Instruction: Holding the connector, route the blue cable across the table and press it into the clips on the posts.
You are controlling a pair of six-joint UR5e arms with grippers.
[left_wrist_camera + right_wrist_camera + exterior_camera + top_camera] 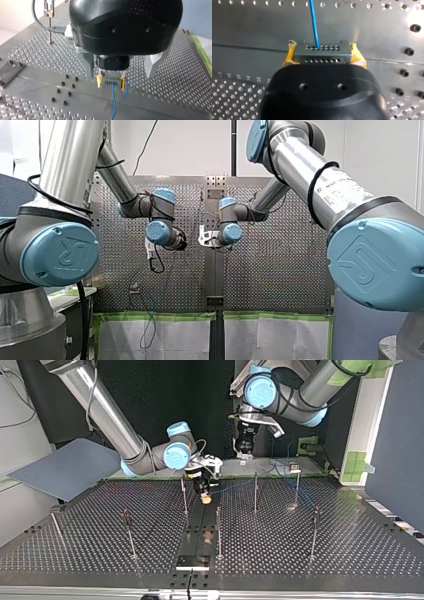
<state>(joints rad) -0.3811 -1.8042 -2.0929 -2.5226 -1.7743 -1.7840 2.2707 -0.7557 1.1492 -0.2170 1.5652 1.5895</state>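
My right pincer (323, 54) pinches the connector (322, 50) between its yellow pads (359, 57), over the worktop's (350, 550) plain middle strip. In the right wrist view the cable (314, 22) leaves the connector's face toward 12 o'clock. In the top view this pincer sits just at 3 o'clock of a post (185, 497). My left pincer (244, 455) hangs at about 1 o'clock of it, metal fingers (88, 63) spread, holding nothing.

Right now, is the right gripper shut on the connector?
Shut on the connector: right gripper, yellow pads clamped on both ends; blue cable exits its face.
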